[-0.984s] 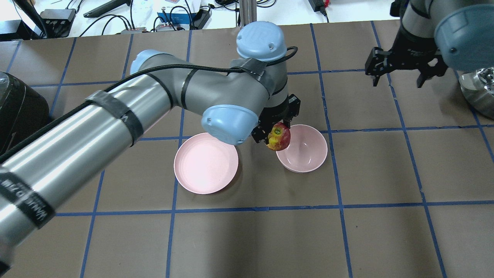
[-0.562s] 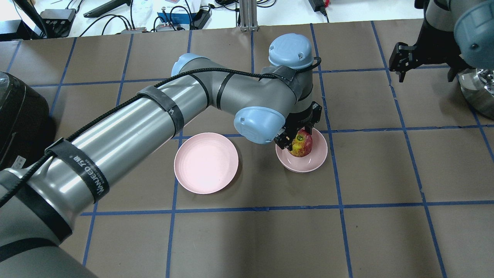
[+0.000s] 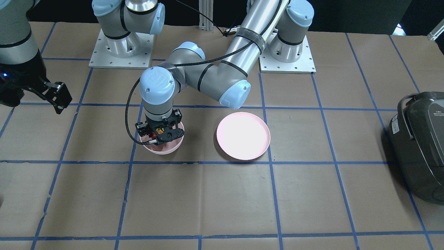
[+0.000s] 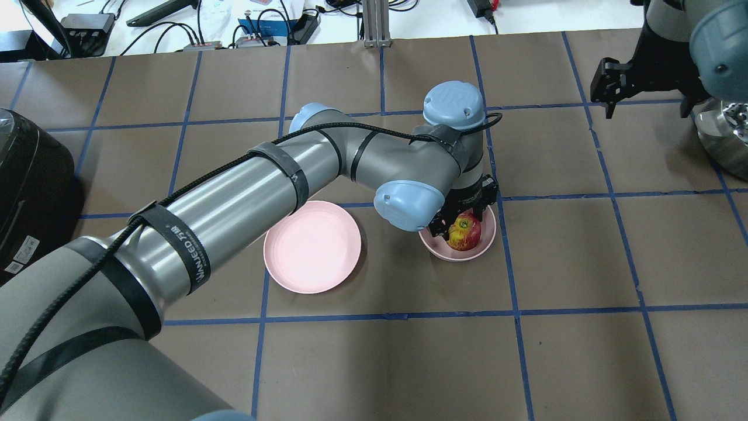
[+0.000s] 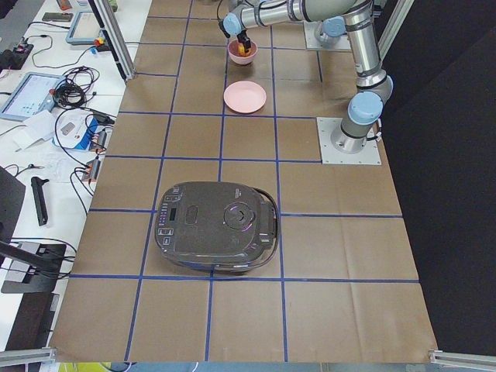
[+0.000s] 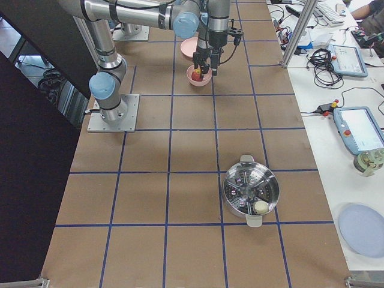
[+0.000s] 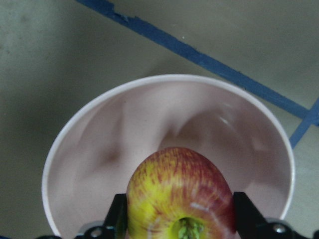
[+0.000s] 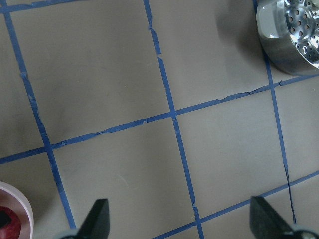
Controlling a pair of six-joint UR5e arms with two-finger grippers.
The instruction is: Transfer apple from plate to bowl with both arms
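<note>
The red-and-yellow apple (image 4: 465,232) is held between the fingers of my left gripper (image 4: 461,229), low inside the pink bowl (image 4: 433,248). In the left wrist view the apple (image 7: 182,191) sits stem end up between both fingers (image 7: 117,219), with the bowl's rim (image 7: 70,144) around it. I cannot tell if the apple touches the bowl's bottom. The flat pink plate (image 4: 311,246) lies empty to the bowl's left. My right gripper (image 4: 646,105) is open and empty, up at the far right; its fingers (image 8: 97,219) stand wide apart over bare table.
A black rice cooker (image 4: 29,169) stands at the left edge. A steel steamer pot (image 4: 727,134) stands at the right edge, just beside my right gripper, and shows in the right wrist view (image 8: 294,35). Cables and devices lie beyond the far edge.
My left arm has carried the apple right from beside the bowl's rim and lowered it into the bowl. My right gripper has drawn back to the right.
</note>
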